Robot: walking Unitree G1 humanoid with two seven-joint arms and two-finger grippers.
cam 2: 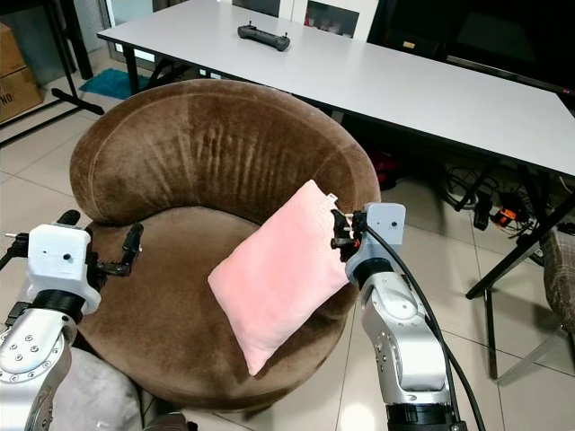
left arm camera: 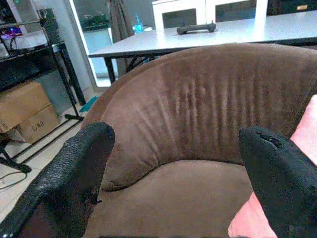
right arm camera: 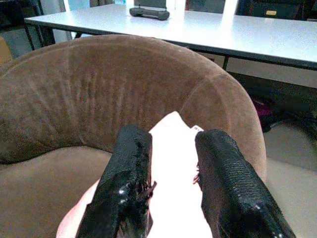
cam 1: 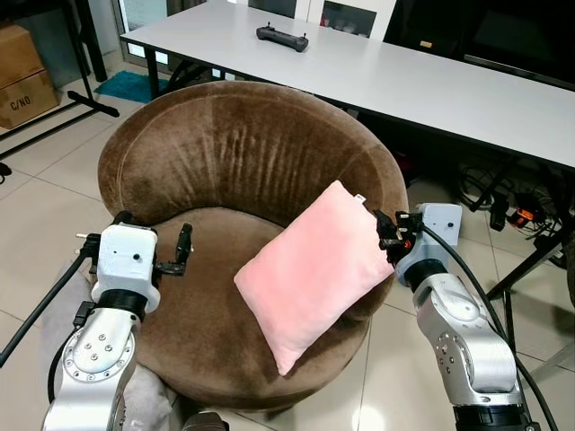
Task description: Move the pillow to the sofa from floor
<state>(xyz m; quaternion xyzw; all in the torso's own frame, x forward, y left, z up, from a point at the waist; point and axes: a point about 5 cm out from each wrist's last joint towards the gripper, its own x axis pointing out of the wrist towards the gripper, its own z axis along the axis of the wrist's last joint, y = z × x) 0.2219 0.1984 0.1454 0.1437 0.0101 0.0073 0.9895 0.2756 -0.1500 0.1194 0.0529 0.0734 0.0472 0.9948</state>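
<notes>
A pink pillow [cam 1: 314, 269] lies tilted on the round brown sofa chair [cam 1: 243, 153]. Its upper corner leans on the chair's right rim and its lower corner lies on the seat, short of the front edge. My right gripper [cam 1: 384, 232] is at the pillow's upper right corner. In the right wrist view both black fingers [right arm camera: 131, 163] stand on either side of that corner, partly open. My left gripper [left arm camera: 173, 163] hovers open over the left side of the seat, its fingers wide apart and holding nothing, with the pillow's edge [left arm camera: 307, 129] just beyond one finger.
A long white table [cam 1: 404, 81] stands close behind the chair with a black controller [cam 1: 282, 37] on it. Cardboard boxes [cam 1: 22, 76] and a black stand are at the far left. Cables [cam 1: 503, 202] and a table leg [cam 1: 530, 260] crowd the tiled floor at right.
</notes>
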